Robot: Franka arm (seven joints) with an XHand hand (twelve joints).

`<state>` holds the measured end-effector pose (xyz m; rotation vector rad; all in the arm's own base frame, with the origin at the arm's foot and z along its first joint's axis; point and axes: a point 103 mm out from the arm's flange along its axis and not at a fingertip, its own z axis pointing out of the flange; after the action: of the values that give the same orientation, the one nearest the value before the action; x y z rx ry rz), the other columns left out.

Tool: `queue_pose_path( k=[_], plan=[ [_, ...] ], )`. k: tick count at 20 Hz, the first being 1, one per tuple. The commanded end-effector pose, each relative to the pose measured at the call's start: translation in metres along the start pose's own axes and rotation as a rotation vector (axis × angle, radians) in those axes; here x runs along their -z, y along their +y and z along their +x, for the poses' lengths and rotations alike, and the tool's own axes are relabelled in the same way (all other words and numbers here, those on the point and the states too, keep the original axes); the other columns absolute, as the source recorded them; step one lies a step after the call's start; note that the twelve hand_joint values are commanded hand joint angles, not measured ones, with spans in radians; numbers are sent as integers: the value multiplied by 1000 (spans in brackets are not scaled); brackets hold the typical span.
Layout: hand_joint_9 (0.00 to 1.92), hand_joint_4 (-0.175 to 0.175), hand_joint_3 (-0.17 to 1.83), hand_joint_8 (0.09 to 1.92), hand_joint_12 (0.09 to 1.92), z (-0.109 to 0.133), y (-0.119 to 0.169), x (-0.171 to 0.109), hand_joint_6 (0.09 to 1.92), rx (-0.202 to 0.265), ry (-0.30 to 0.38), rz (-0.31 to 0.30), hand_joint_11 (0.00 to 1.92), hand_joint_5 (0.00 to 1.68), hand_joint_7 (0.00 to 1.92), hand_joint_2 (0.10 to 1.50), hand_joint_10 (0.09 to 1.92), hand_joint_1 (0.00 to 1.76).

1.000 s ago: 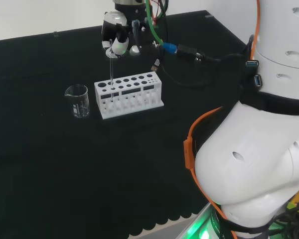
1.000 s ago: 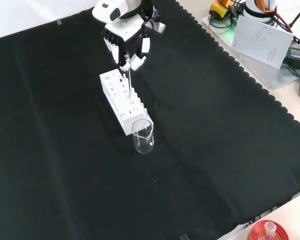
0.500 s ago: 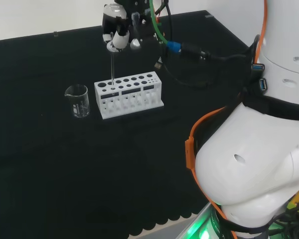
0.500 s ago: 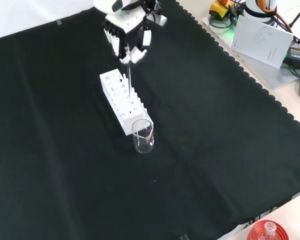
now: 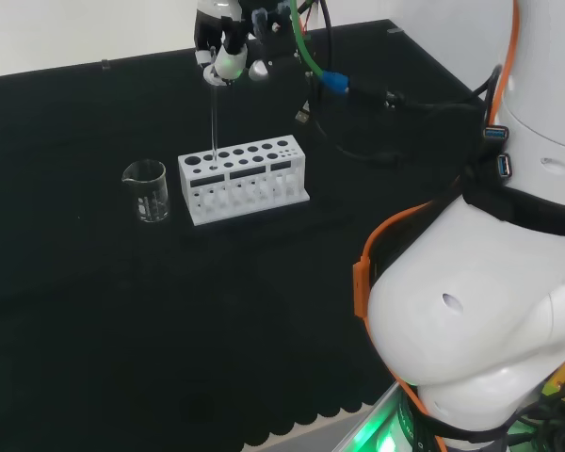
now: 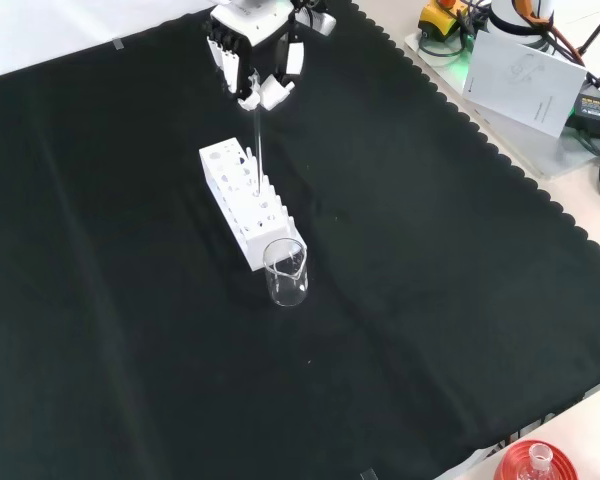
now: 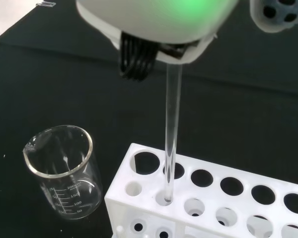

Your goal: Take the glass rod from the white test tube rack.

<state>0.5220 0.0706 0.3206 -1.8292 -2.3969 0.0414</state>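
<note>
The white test tube rack (image 5: 242, 177) (image 6: 242, 200) (image 7: 208, 198) stands on the black cloth. A clear glass rod (image 5: 213, 122) (image 6: 257, 140) (image 7: 171, 134) hangs upright from the hand (image 5: 228, 58) (image 6: 252, 62), whose fingers pinch its top. In the wrist view the rod's lower tip sits at a hole near the rack's end closest to the beaker. The hand is well above the rack, at the far side of the cloth in the head view.
A clear, empty glass beaker (image 5: 148, 190) (image 6: 285, 271) (image 7: 64, 171) stands just beside the rack's end. Cables (image 5: 358, 94) trail from the wrist. A red ribbed stand with a flask (image 6: 535, 462) sits at the cloth's edge in the front view.
The hand has risen with the rod over the last second, drawing the rod's lower tip up to the hole in the rack. Rack and beaker have stayed put.
</note>
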Motion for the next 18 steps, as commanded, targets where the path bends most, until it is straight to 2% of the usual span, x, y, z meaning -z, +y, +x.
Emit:
queue_pose_path(
  k=[1, 18],
  plan=[
    [1740, -175, 831, 729, 572, 9, -10, 20, 857, 3, 2, -27, 1551, 1115, 1383, 582, 201, 1323],
    [1745, -175, 841, 730, 575, 34, -24, 44, 857, 30, 10, -81, 1553, 1117, 1386, 577, 203, 1324]
  ],
)
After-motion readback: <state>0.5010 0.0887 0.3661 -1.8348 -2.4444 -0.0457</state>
